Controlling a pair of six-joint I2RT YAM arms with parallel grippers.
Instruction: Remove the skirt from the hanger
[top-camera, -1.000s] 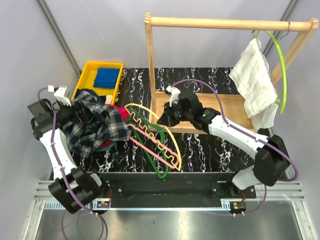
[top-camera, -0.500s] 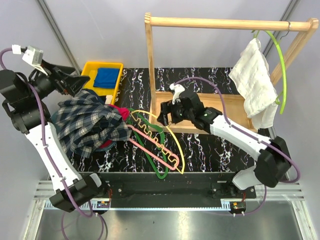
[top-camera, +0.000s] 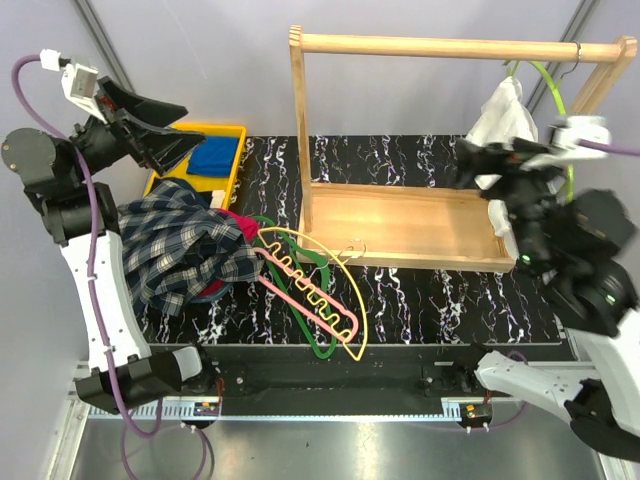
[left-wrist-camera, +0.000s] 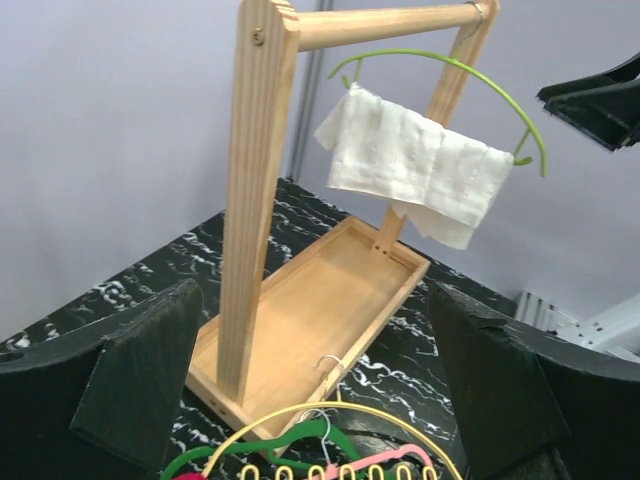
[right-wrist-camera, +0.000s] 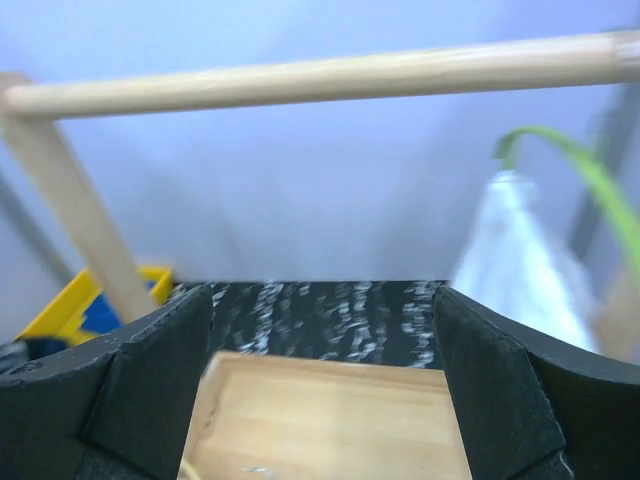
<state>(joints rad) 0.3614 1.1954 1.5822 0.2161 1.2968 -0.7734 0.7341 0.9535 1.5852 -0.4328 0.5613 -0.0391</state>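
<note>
The navy plaid skirt lies crumpled on a pile of clothes at the table's left, apart from any hanger. To its right the pale yellow hanger lies flat on the table across a green and a pink hanger; its arch shows at the bottom of the left wrist view. My left gripper hangs high above the skirt, open and empty. Raised at the far right near the white cloth, my right gripper is open and empty too.
A wooden rack with a top rail and tray base stands mid-table. A white cloth hangs there on a green hanger. A yellow bin with blue cloth sits back left. Green and pink hangers lie under the yellow one.
My right gripper has opened beside the yellow hanger's hook and swung up to the right. The hanger settled flat and slid forward. My left arm rose off the skirt pile.
</note>
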